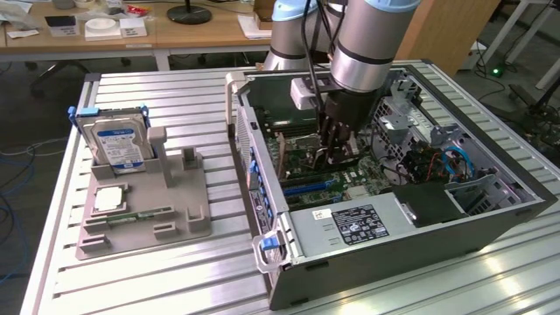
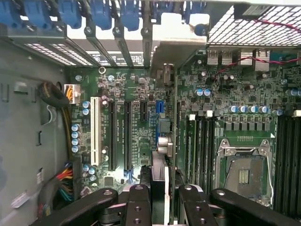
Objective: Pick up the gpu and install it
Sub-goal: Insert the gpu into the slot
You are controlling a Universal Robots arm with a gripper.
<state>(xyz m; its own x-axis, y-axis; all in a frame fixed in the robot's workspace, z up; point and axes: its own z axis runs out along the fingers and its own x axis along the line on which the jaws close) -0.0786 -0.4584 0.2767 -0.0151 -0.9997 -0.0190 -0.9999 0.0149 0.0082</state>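
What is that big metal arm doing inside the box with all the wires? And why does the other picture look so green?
The big arm is a robot arm. At its tip is an end effector, which pinches things like two fingers. One picture is taken from across the room; the other comes from a camera on the arm's wrist, looking down.

The box is an open computer case lying on a metal table. The green is the motherboard, the computer's main board, with long slots for cards.

The end effector is shut on the gpu, a thin dark card, seen edge-on in the wrist view, and holds it over the slots.

Beside the case is a grey holder with a hard drive standing in it and smaller parts lying flat.
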